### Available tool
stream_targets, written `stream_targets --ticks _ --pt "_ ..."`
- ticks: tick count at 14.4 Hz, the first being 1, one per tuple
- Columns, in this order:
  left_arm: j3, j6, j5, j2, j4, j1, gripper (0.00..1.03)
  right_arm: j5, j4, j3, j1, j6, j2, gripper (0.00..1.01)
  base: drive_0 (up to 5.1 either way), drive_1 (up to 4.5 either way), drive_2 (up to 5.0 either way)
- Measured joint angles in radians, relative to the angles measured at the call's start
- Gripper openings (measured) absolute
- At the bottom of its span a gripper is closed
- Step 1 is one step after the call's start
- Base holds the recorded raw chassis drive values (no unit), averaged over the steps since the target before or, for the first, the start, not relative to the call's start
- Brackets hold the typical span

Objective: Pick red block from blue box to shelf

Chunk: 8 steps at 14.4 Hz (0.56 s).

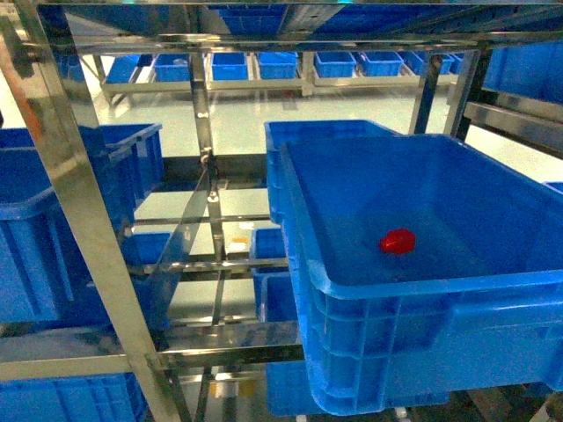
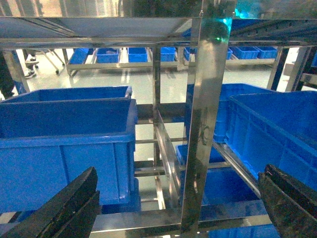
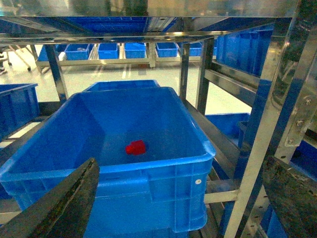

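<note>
On the left side of the rack, the left gripper (image 2: pixel 176 208) hangs in front of a steel upright (image 2: pixel 205 129), jaws spread wide w/ nothing between them; a blue bin (image 2: pixel 67 144) sits on the shelf level beside it, contents not visible. Centre: the shelf frame (image 1: pixel 211 255) w/ its rails and more bins behind, no red on any shelf surface that shows. Right: the blue box (image 1: pixel 422 299) sits on the rack, and the red block (image 1: pixel 398 241) lies loose on its floor, roughly mid-floor, apart from all walls. The right gripper (image 3: pixel 181 206) hovers outside the box's near wall, above the rim, jaws wide, holding nothing.

Judgement: block is in the box, not on the shelf, so pick + transfer + placing are all left to do. Right arm looks best placed for it, facing the box w/ the block straight ahead and below. Neither gripper shows in the head view.
</note>
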<state>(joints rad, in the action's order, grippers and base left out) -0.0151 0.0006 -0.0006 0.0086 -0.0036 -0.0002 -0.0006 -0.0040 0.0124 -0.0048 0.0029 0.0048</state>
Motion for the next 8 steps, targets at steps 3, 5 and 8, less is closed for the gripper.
stream_targets --ticks 3,5,8 --pt "0.0 0.0 0.0 0.0 0.0 0.0 0.98 0.0 0.0 0.0 0.0 0.0 0.0 0.98 0.0 0.0 0.0" --pt "0.0 0.0 0.0 0.0 0.0 0.0 0.98 0.0 0.0 0.0 0.0 0.0 0.0 0.98 0.0 0.0 0.0" --pt "0.0 0.0 0.0 0.0 0.0 0.0 0.98 0.0 0.0 0.0 0.0 0.0 0.0 0.98 0.0 0.0 0.0"
